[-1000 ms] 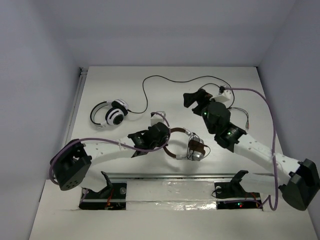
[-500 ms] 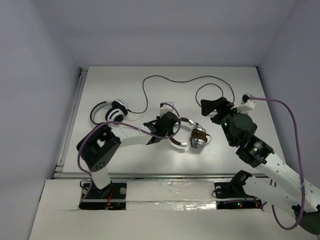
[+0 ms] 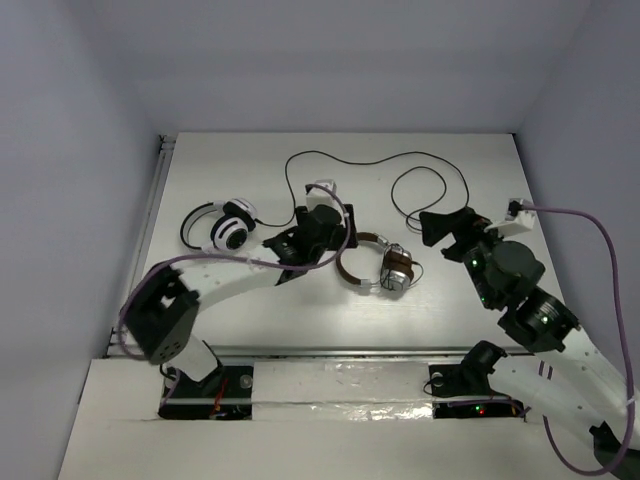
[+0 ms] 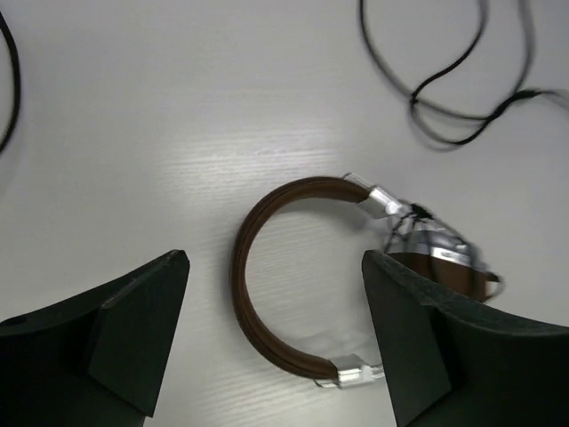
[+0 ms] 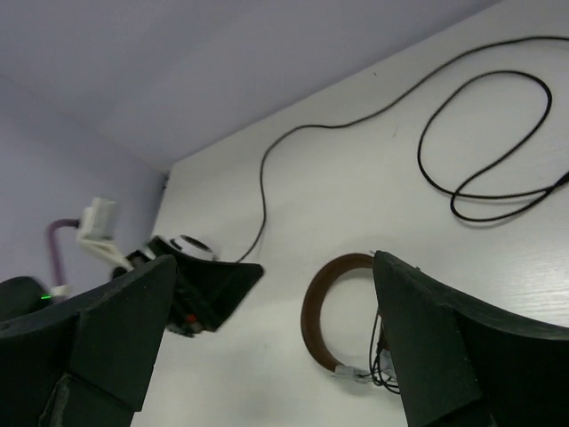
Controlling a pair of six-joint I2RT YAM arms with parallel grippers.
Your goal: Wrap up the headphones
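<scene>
The headphones lie flat mid-table: brown headband [image 3: 349,264] [image 4: 242,294] [image 5: 311,322], silver earcups [image 3: 398,269] [image 4: 437,252] folded together with black strands round them. A thin black cable [image 3: 430,188] [image 4: 444,107] [image 5: 484,169] loops loose behind them and trails left across the table. My left gripper [image 3: 335,240] [image 4: 276,260] hovers open over the headband, touching nothing. To the right of the earcups my right gripper [image 3: 447,221] [image 5: 274,262] stands open and empty, above the table.
White-and-black round headphones [image 3: 225,226] [image 5: 182,245] lie at the left, close beside the left arm. A metal rail [image 3: 330,352] runs along the table's near edge. Grey walls close in the back and both sides.
The left gripper was shut on the headband and carried the headphones away from the near edge; now it has let go and stands open above them. The right arm drew back to the right.
</scene>
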